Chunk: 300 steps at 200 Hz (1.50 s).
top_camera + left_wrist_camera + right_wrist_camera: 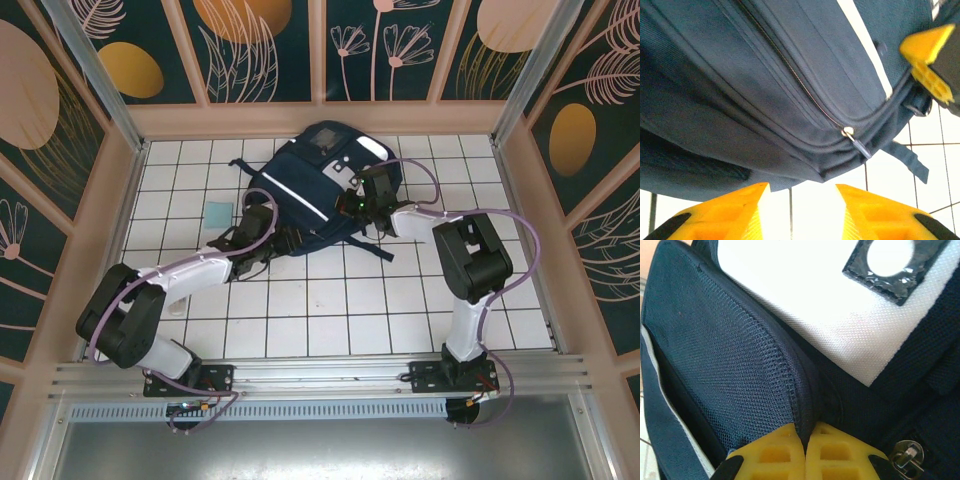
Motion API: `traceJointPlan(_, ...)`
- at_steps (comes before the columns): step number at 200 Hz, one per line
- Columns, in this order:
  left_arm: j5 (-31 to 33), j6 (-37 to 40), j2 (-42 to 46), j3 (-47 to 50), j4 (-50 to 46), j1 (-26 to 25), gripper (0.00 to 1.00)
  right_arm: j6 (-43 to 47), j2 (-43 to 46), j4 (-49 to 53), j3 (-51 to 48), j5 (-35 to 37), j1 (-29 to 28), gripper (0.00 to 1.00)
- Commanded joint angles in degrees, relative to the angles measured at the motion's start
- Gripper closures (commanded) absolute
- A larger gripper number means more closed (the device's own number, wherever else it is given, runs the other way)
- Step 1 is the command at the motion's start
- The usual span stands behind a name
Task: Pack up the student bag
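Two grippers are being shown at work on a white tiled table (400, 300). Towards nine o'clock of the student bag (300, 180), a small pale blue square (217, 214) is lying on the tiles, apart from it. The left gripper (264, 210) is being held at the student bag's seven o'clock edge. Its yellow fingers (730, 210) are being held spread, with bare tile showing between them and a zip pull (856, 139) just beyond. The student bag is lying flat at twelve o'clock of the table. At its four o'clock side, the right gripper (804, 432) is being pressed together, and a fold of the student bag's dark mesh is being pinched between its fingertips.
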<state>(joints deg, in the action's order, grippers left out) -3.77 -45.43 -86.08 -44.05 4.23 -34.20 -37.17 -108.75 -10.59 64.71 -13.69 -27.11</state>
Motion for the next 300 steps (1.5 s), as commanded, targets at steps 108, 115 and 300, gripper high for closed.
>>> traceJointPlan(108,10.92,-3.85,-11.74,-10.61,0.52,-6.26,0.55,-14.11,3.73,-0.74,4.11,5.1,-5.32,1.0)
traceJointPlan(115,11.66,-3.37,-12.54,-11.11,-0.18,-6.29,0.55,-14.38,3.85,-0.91,3.98,5.17,-5.32,1.0)
traceJointPlan(300,16.93,7.97,-12.93,-11.99,-6.4,-4.81,1.0,-5.86,8.31,0.35,-1.07,9.55,-4.55,1.0)
